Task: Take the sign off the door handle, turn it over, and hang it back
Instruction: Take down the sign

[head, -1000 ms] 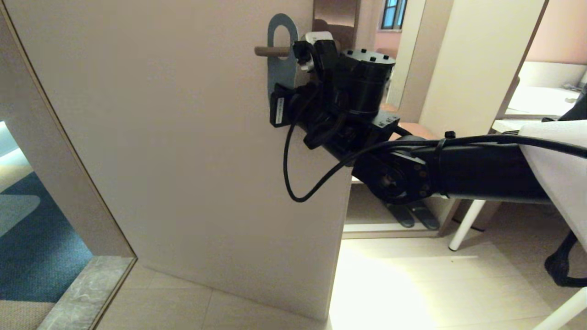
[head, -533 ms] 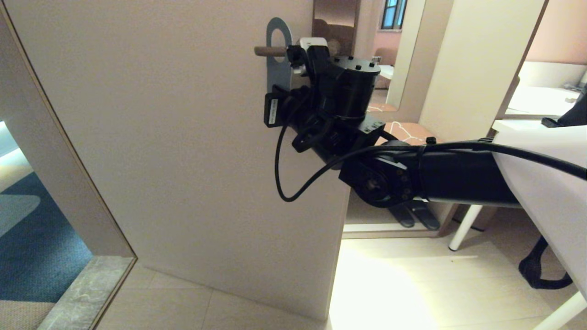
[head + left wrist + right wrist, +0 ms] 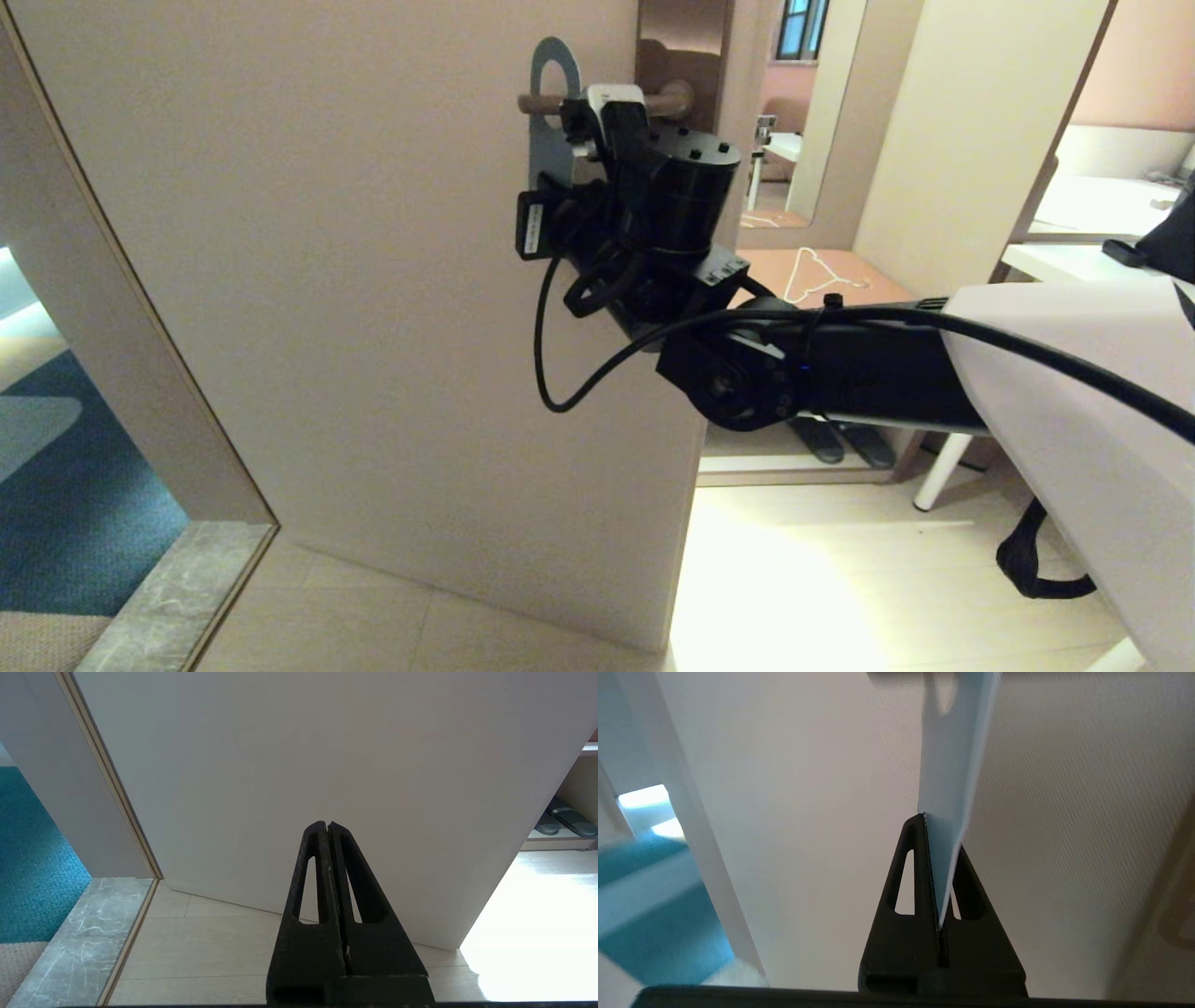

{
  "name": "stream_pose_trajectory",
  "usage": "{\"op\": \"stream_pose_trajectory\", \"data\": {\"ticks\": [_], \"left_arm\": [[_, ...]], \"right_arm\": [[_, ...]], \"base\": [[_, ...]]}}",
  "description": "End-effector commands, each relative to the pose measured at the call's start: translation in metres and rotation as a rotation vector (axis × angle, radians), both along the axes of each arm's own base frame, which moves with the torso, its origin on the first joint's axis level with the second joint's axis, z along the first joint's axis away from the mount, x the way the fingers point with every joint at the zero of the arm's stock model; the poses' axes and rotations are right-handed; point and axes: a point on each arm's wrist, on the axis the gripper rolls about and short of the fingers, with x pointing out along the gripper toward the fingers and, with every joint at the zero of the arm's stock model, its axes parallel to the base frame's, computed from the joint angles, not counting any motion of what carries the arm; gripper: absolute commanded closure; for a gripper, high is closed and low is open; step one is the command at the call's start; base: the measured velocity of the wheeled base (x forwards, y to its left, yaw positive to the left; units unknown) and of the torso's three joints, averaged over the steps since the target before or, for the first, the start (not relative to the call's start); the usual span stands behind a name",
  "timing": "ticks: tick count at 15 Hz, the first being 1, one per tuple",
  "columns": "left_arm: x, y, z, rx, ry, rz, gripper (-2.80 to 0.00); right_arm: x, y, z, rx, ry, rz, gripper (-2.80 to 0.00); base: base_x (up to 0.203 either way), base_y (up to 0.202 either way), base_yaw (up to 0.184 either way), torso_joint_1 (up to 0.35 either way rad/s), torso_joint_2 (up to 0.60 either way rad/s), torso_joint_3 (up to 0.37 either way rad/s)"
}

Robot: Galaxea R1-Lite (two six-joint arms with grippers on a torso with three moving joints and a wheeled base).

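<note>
My right gripper is up at the door handle, fingers pinching the lower part of the sign. In the right wrist view the card runs edge-on out from between the two black fingers, pale on the face I can see, rising toward the lever at the top edge. In the head view the sign's slate-blue side faces the room; its rounded top w/ the oval hole sits around the brown lever, near the lever's free end, so it's on the handle, not off it. The lower half of the sign is hidden behind my wrist & camera housing. The bronze backplate stands tall at the door's edge, just beside my forearm. A black cable loops down from the wrist in front of the door.

My left gripper is low & well apart from the handle, pointing at the bottom part of the door, fingers pressed together w/ nothing between them. Floor tiles & a grey marble threshold below it, blue carpet past the frame.

Beyond the door edge: a white wire coat hanger lying on a brown bench, and slippers on the floor under it.
</note>
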Motion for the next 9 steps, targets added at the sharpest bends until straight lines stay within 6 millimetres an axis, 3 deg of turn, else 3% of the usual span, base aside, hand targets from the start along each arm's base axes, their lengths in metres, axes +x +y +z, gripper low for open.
{"op": "stream_pose_trajectory", "data": {"ticks": [1,9], "left_arm": [[0.0,0.0,0.0,0.0,0.0,0.001,0.0],[0.0,0.0,0.0,0.0,0.0,0.001,0.0]], "right_arm": [[-0.001,0.008,-0.003,0.02,-0.022,0.005,0.0],[-0.012,0.027,-0.003,0.054,-0.029,-0.044,0.0]], "base": [[0.0,0.0,0.0,0.0,0.0,0.0],[0.0,0.0,0.0,0.0,0.0,0.0]]}}
